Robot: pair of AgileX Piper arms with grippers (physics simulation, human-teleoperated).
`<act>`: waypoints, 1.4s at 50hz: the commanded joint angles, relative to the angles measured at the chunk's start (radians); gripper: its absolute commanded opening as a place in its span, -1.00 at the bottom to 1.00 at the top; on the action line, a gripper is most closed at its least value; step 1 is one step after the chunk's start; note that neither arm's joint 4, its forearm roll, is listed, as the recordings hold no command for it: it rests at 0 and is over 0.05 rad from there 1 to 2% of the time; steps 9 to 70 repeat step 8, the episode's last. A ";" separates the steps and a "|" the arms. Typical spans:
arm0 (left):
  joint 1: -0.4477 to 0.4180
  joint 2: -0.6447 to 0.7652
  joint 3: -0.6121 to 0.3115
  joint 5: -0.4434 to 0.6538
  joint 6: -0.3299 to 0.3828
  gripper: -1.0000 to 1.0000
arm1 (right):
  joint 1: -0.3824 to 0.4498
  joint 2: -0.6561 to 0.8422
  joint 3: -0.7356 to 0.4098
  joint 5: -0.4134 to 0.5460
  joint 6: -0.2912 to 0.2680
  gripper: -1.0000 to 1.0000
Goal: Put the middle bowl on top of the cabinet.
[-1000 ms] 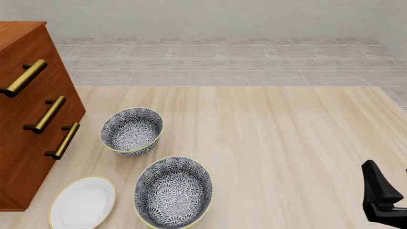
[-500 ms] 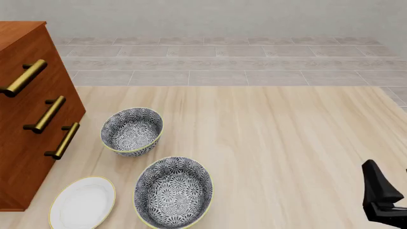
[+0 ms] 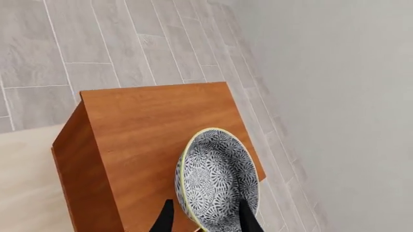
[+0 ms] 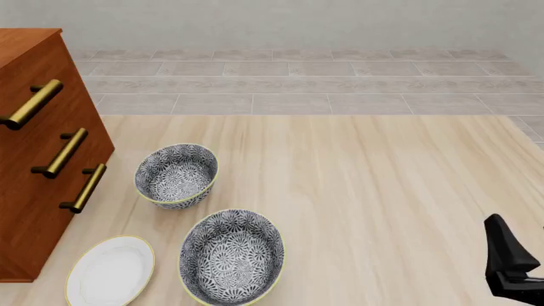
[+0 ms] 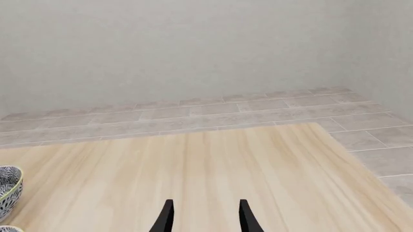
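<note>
The bowl is released from the left end effector, resting on the cabinet top (right end effector parted, idle).

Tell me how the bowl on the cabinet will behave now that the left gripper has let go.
The middle bowl looks rigid and glazed, so probably slippery and breakable. It appears upright on its base on the cabinet top, between the open left gripper fingers, so it should stay put.
</note>
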 commanded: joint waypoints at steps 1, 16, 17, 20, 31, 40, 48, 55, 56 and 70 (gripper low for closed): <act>0.011 -0.030 -0.016 -0.009 -0.007 1.00 | 0.000 -0.001 0.000 0.002 -0.003 1.00; 0.026 -0.042 -0.019 -0.012 -0.006 1.00 | 0.000 0.000 0.000 0.002 -0.004 1.00; 0.026 -0.042 -0.019 -0.012 -0.006 1.00 | 0.000 0.000 0.000 0.002 -0.004 1.00; 0.026 -0.042 -0.019 -0.012 -0.006 1.00 | 0.000 0.000 0.000 0.002 -0.004 1.00; 0.026 -0.042 -0.019 -0.012 -0.006 1.00 | 0.000 0.000 0.000 0.002 -0.004 1.00; 0.026 -0.042 -0.019 -0.012 -0.006 1.00 | 0.000 0.000 0.000 0.002 -0.004 1.00; 0.026 -0.042 -0.019 -0.012 -0.006 1.00 | 0.000 0.000 0.000 0.002 -0.004 1.00; 0.026 -0.042 -0.019 -0.012 -0.006 1.00 | 0.000 0.000 0.000 0.002 -0.004 1.00; 0.026 -0.042 -0.019 -0.012 -0.006 1.00 | 0.000 0.000 0.000 0.002 -0.004 1.00; 0.026 -0.042 -0.019 -0.012 -0.006 1.00 | 0.000 0.000 0.000 0.002 -0.004 1.00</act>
